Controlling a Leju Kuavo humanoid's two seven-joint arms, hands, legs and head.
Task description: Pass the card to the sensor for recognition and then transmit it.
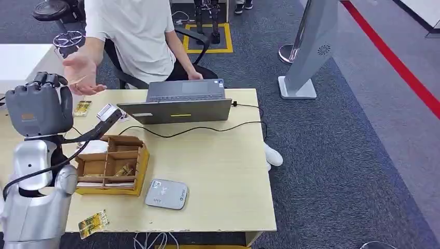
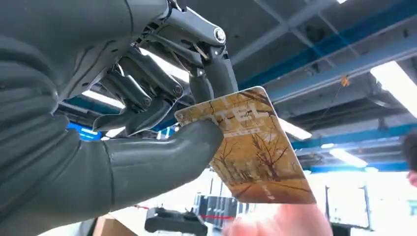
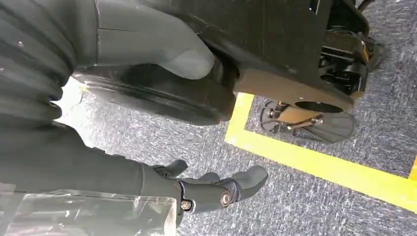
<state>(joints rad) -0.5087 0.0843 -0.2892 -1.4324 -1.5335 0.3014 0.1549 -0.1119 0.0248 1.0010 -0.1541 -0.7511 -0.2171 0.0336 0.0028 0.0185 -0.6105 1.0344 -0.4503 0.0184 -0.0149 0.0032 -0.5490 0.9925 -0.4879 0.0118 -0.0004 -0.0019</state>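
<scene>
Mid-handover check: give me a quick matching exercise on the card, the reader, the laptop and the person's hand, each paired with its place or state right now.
Things:
1. card
2. grey card reader
3. laptop
4. person's hand

Places or states:
A. flat on the table beside the wooden organiser
B. open, palm up, just beyond the raised left hand
C. pinched between thumb and fingers of the left hand
D. at the table's far edge, in front of the seated person

Pairs: 1-C, 2-A, 3-D, 4-B
</scene>
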